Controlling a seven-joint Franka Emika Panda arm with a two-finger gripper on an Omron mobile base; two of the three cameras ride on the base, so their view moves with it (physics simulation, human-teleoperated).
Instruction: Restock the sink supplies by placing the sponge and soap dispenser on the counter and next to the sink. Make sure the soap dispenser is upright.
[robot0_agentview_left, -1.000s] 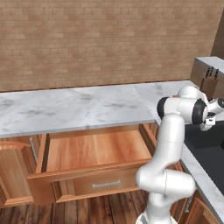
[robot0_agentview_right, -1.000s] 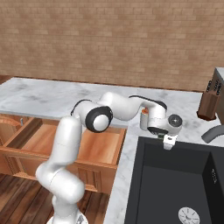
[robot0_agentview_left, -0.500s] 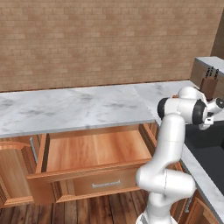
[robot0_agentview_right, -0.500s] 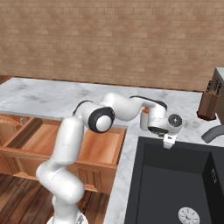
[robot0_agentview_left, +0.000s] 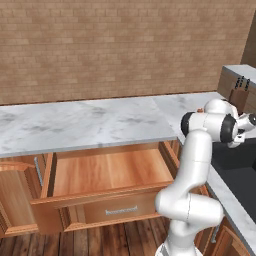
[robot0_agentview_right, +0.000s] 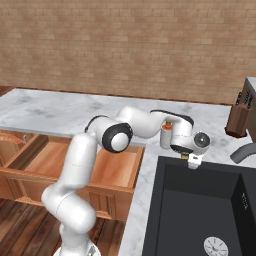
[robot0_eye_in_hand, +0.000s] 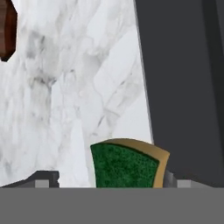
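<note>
The green sponge (robot0_eye_in_hand: 126, 165), with a tan edge, lies flat on the marble counter (robot0_eye_in_hand: 74, 87), right beside the rim of the dark sink (robot0_eye_in_hand: 183, 78). My gripper (robot0_eye_in_hand: 109, 180) stands open around it. One fingertip (robot0_eye_in_hand: 43, 177) is clear of the sponge and the other touches its edge. From the right base view the gripper (robot0_agentview_right: 193, 160) hangs low over the counter at the sink's (robot0_agentview_right: 200, 210) back left corner. The soap dispenser (robot0_agentview_right: 166, 136), white with an orange top, stands upright on the counter just behind my hand.
A brown knife block (robot0_agentview_right: 241, 111) stands on the counter to the far right, and a grey faucet (robot0_agentview_right: 243, 151) curves over the sink. Below the counter (robot0_agentview_left: 90, 122) a wooden drawer (robot0_agentview_left: 105, 175) is pulled open. A brick wall closes the back.
</note>
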